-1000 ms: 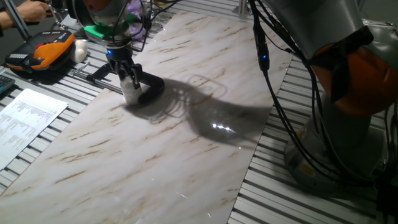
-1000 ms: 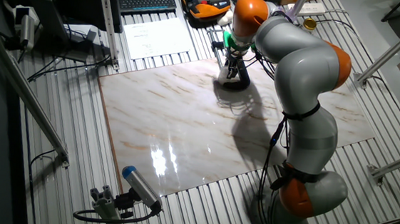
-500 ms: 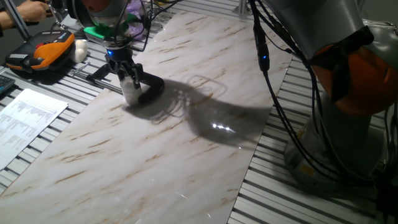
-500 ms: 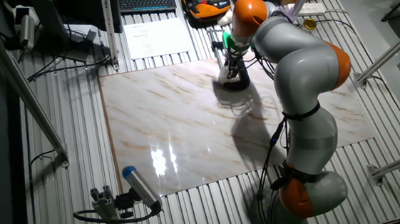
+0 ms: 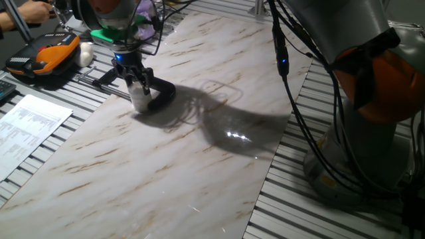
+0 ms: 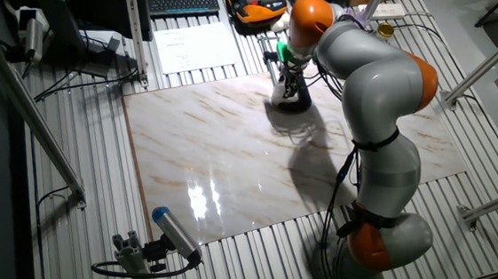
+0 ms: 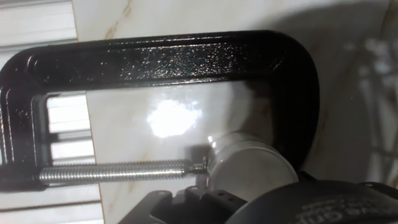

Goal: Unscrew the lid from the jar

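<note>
While the arm is reaching down over the far end of the marble slab, the gripper is being held directly above the jar, with its dark fingers straddling the jar's upper part. From one fixed view the fingers are seen closed in against the white top of the jar, so the lid appears to be gripped between them, though the contact itself cannot be made out clearly. In the other fixed view the gripper and the jar are too small for the grip to be judged.

The jar is being kept upright inside a black C-clamp, which is lying flat on the slab. In the hand view the clamp is shown wrapping around the jar, and its threaded screw is being pressed against the jar's side from the left, while the clamp's curved back is passing close behind the lid. A bright glare spot is lying on the slab inside the clamp, just beside the lid.

Beyond the clamp, off the slab's edge, an orange and black pendant and a white rounded lump are lying on the slatted table, and a printed sheet is lying nearer the camera.
</note>
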